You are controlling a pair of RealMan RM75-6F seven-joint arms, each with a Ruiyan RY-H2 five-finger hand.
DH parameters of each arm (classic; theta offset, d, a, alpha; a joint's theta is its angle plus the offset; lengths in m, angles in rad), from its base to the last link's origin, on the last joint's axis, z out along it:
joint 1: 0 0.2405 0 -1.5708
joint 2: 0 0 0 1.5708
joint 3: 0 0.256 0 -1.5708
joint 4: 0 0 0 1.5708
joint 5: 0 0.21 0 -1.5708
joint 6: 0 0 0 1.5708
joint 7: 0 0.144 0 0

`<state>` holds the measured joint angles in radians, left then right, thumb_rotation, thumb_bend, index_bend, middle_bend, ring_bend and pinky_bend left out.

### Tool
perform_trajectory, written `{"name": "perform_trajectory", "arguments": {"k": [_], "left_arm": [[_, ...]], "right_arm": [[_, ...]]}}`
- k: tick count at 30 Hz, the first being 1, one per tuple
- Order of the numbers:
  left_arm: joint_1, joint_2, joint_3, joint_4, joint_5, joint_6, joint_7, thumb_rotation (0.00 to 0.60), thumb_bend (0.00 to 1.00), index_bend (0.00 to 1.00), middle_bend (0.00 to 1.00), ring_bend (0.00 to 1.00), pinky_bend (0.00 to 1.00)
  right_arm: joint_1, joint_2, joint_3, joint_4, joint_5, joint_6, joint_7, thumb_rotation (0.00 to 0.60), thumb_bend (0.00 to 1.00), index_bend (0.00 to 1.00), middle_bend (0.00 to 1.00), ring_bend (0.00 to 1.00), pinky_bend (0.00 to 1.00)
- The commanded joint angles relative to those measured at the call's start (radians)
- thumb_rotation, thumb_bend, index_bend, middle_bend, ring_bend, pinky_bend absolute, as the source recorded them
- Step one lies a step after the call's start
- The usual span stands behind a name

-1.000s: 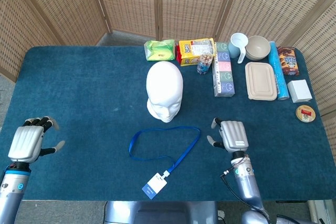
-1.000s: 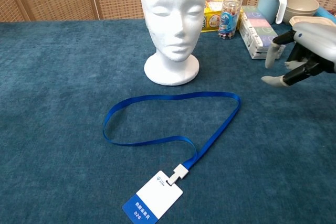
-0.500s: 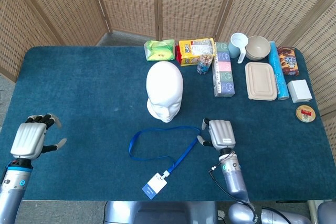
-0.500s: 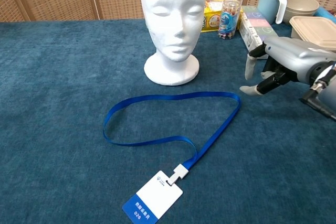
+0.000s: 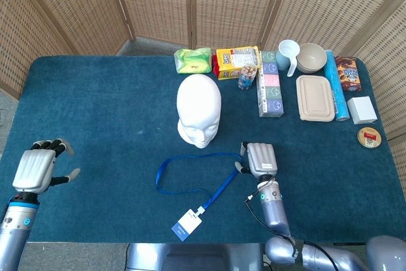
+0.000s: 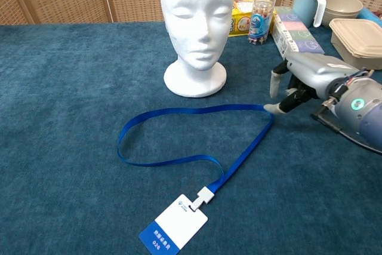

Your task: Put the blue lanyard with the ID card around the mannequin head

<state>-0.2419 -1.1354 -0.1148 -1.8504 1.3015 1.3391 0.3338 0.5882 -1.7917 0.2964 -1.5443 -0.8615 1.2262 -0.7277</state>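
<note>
Chest view shows the right hand (image 6: 298,82) at centre right, palm down, fingers apart and holding nothing, one fingertip just at the right bend of the blue lanyard (image 6: 197,132), which lies flat below the mannequin head (image 6: 196,28) with its ID card (image 6: 173,230) at the bottom. A clean pinch on that bend should lift the loop wide. The left hand (image 5: 37,169) hovers open at lower left.

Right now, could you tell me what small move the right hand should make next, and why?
Probably close the right hand on the near bend of the blue lanyard: its fingertips sit right at that bend, apparently holding nothing, while the strap lies flat on the table, well short of the mannequin head.
</note>
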Motion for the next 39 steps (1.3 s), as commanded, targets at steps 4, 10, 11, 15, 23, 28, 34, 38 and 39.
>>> {"name": "perform_trajectory", "arguments": {"k": [4, 10, 11, 15, 23, 28, 34, 38, 39], "left_arm": [[0.001, 0.0, 0.004, 0.003, -0.003, 0.003, -0.008, 0.508, 0.21, 0.46, 0.36, 0.34, 0.27], [0.003, 0.002, 0.008, 0.006, -0.007, 0.005, -0.013, 0.507, 0.21, 0.46, 0.36, 0.34, 0.27], [0.003, 0.003, 0.008, 0.006, -0.007, 0.006, -0.013, 0.506, 0.21, 0.46, 0.36, 0.34, 0.27], [0.005, 0.002, 0.01, 0.01, -0.007, 0.01, -0.02, 0.51, 0.21, 0.46, 0.36, 0.34, 0.27], [0.007, 0.001, 0.013, 0.016, -0.01, 0.013, -0.029, 0.508, 0.21, 0.46, 0.36, 0.34, 0.27], [0.007, 0.0, 0.014, 0.022, -0.011, 0.013, -0.034, 0.506, 0.21, 0.46, 0.36, 0.34, 0.27], [0.005, -0.004, 0.015, 0.028, -0.011, 0.013, -0.038, 0.507, 0.21, 0.46, 0.36, 0.34, 0.27], [0.004, -0.006, 0.016, 0.032, -0.013, 0.011, -0.039, 0.507, 0.21, 0.46, 0.36, 0.34, 0.27], [0.004, -0.006, 0.017, 0.033, -0.013, 0.01, -0.039, 0.504, 0.21, 0.46, 0.36, 0.34, 0.27]], "right_arm": [[0.028, -0.018, 0.007, 0.028, 0.038, -0.019, -0.016, 0.48, 0.31, 0.5, 1.0, 1.0, 1.0], [0.051, -0.035, 0.011, 0.054, 0.063, -0.026, -0.021, 0.477, 0.31, 0.5, 1.0, 1.0, 1.0], [0.055, -0.037, 0.012, 0.058, 0.066, -0.028, -0.022, 0.478, 0.31, 0.5, 1.0, 1.0, 1.0], [0.068, -0.042, 0.015, 0.074, 0.084, -0.042, -0.017, 0.478, 0.31, 0.5, 1.0, 1.0, 1.0], [0.088, -0.056, 0.014, 0.104, 0.109, -0.051, -0.021, 0.478, 0.31, 0.5, 1.0, 1.0, 1.0], [0.101, -0.059, 0.013, 0.122, 0.127, -0.055, -0.032, 0.479, 0.32, 0.5, 1.0, 1.0, 1.0], [0.113, -0.057, 0.013, 0.132, 0.147, -0.063, -0.04, 0.478, 0.36, 0.5, 1.0, 1.0, 1.0], [0.12, -0.058, 0.012, 0.142, 0.163, -0.069, -0.043, 0.477, 0.38, 0.5, 1.0, 1.0, 1.0], [0.121, -0.058, 0.011, 0.145, 0.166, -0.071, -0.043, 0.478, 0.39, 0.5, 1.0, 1.0, 1.0]]}}
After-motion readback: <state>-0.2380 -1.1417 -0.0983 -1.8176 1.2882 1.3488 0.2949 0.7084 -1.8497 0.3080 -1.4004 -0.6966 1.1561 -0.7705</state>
